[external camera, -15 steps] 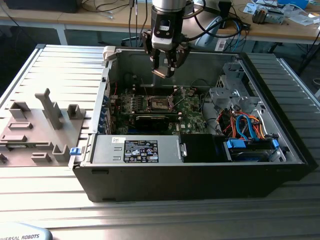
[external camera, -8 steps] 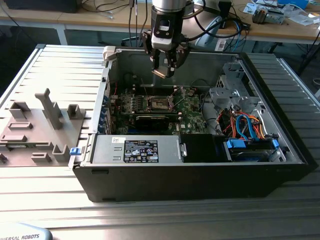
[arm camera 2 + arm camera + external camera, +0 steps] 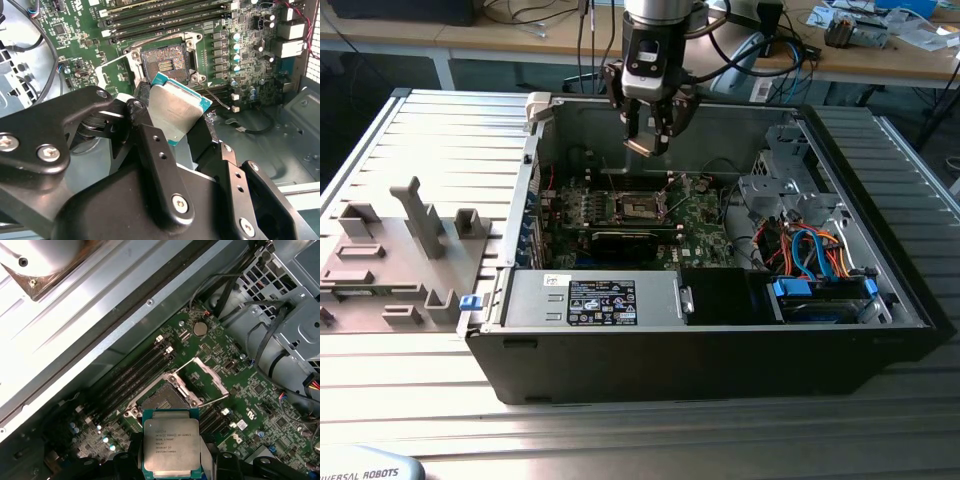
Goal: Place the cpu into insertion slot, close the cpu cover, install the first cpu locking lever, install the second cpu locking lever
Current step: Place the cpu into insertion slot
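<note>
At the exterior view's upper centre, the black gripper [image 3: 648,142] clasped the flat silver-topped square cpu [image 3: 175,110] above the dark silver-rimmed insertion slot [image 3: 638,207]

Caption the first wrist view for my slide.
Gripper holding the cpu over the insertion slot, cpu cover open.

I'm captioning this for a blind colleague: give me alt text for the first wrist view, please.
The tool grips the cpu, silver top toward the camera, over a green circuit board, close to the bare insertion slot, whose cpu cover is swung open. Dark memory slots lie beside it.
</note>
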Robot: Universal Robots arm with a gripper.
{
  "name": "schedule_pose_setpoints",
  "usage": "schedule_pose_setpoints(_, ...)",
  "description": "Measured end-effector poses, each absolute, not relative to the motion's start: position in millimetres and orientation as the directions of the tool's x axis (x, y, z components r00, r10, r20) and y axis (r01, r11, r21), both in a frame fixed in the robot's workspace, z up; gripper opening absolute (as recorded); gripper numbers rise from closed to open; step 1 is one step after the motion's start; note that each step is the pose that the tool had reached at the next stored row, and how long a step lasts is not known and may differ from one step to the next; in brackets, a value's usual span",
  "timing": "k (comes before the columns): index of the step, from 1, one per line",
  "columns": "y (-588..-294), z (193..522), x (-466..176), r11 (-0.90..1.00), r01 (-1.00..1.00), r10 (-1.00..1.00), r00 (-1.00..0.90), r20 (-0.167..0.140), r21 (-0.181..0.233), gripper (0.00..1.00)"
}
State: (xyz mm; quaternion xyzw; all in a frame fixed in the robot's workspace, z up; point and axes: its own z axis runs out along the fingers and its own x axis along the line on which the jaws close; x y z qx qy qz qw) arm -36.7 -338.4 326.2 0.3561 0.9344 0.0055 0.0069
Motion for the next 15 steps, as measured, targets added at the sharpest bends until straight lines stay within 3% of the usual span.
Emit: schedule_pose_setpoints(15, -338.4, 325.5, -36.7, 0.733, 0.680, 0.680, -0.733, -0.009, 0.015, 0.54)
